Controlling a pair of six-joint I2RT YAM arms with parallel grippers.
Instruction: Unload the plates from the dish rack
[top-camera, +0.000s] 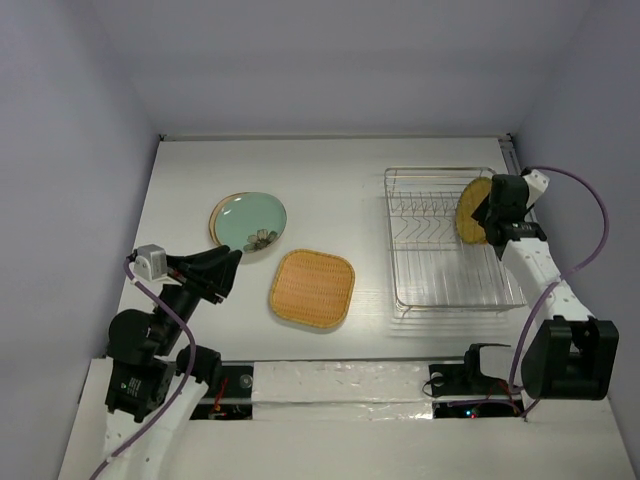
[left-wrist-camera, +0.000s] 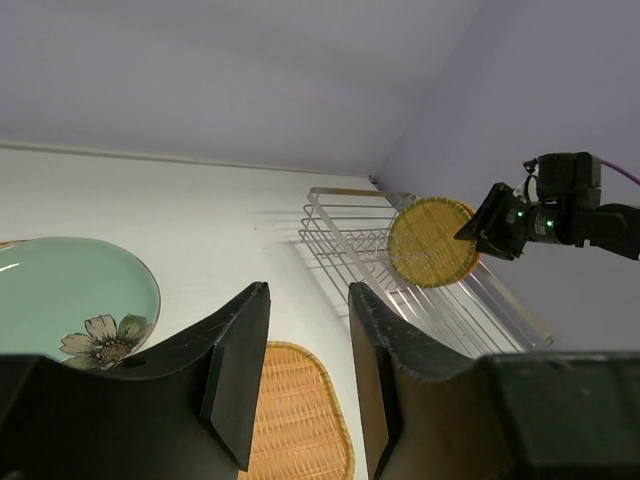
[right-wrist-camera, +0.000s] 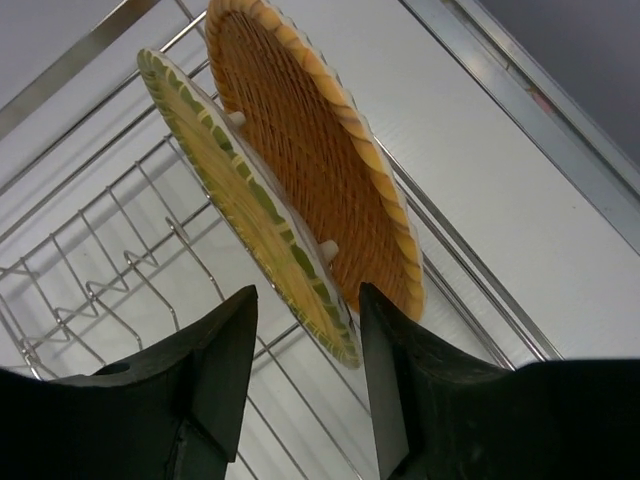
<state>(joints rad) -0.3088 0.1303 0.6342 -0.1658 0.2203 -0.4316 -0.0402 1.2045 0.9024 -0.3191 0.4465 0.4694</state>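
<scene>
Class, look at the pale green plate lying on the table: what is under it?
A lower plate lies under the pale green plate. Only its tan rim shows, along the left edge. Its face and any pattern are covered, so they cannot be seen.

Counter: white, matte, lay beneath both sets of jaws. Walls: pale lavender, stood beyond the jaws on three sides.
</scene>
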